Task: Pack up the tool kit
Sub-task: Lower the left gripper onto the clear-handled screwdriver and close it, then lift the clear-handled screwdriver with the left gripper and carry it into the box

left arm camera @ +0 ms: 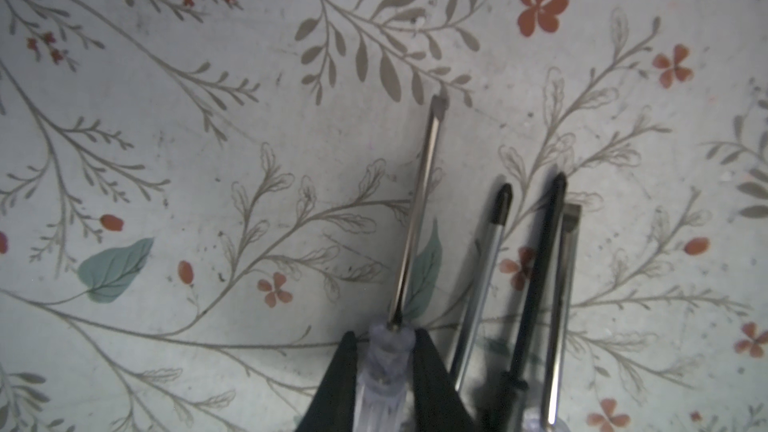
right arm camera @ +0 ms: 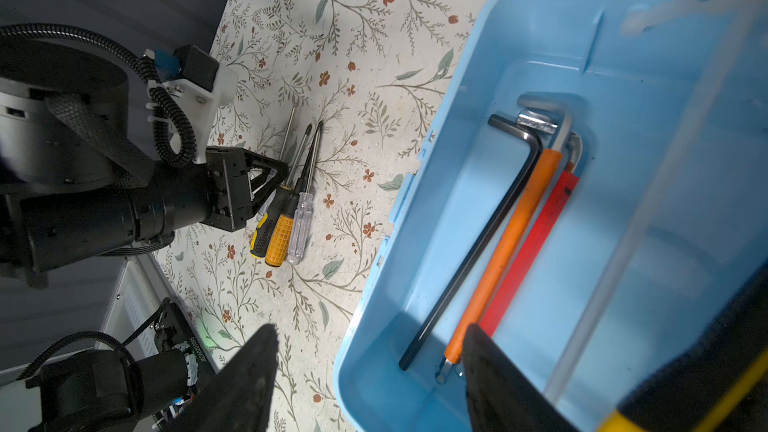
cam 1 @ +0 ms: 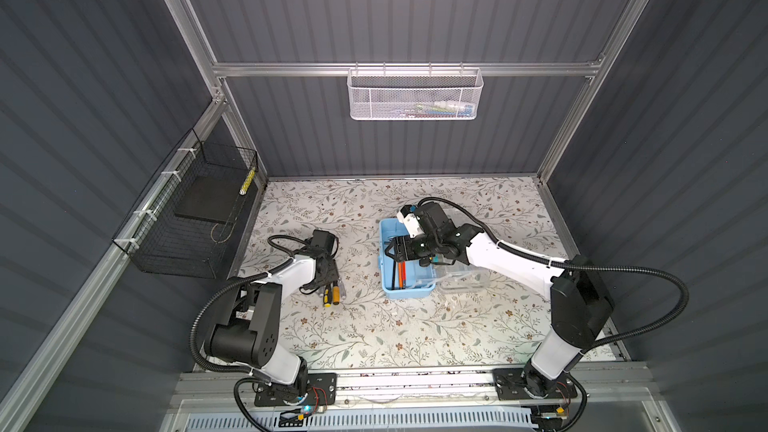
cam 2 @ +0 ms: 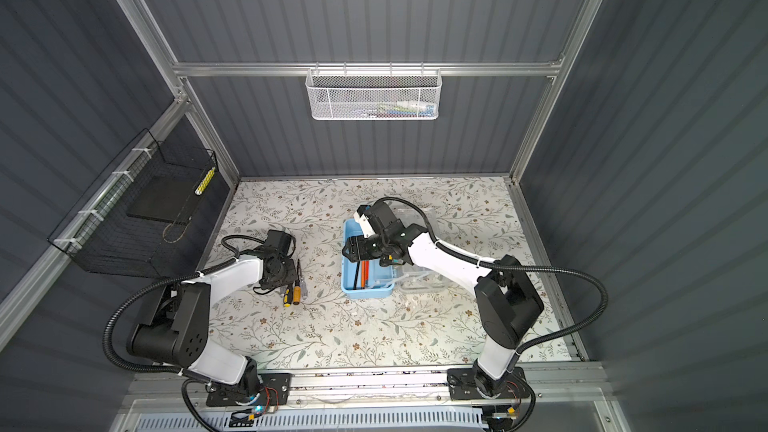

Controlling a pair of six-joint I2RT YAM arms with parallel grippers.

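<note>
Roughly mid-table, a little to the right, the light-blue box (cam 1: 407, 293) stands open, and its clear lid (cam 1: 461, 280) lies folded back on the table (cam 1: 374, 334) on the side toward the right arm. Three L-shaped keys lie side by side along the box floor: a black hex key (right arm camera: 478, 251), an orange-sleeved hex key (right arm camera: 511, 251) and a red-sleeved hex key (right arm camera: 536, 243), their bent ends together at one end.

The right tool (right arm camera: 369, 328) hangs over the box's left wall with its jaws well apart and nothing between them; in the right wrist view one finger is above the table and one above the box's inside. Whether either finger touches the wall cannot be told.

Well to the left of the box, the left tool (left arm camera: 384, 334) is closed around the handle of a clear-handled screwdriver (left arm camera: 415, 209), with a finger pressed to each side. Its flat tip points away from the arm. Whether it is lifted off the table cannot be told. Just beside it, three more screwdrivers (right arm camera: 282, 226) lie nearly parallel on the table.

A white mesh basket (cam 1: 415, 93) hangs on the back rail, and a black wire basket (cam 1: 187, 222) hangs on the left rail.
</note>
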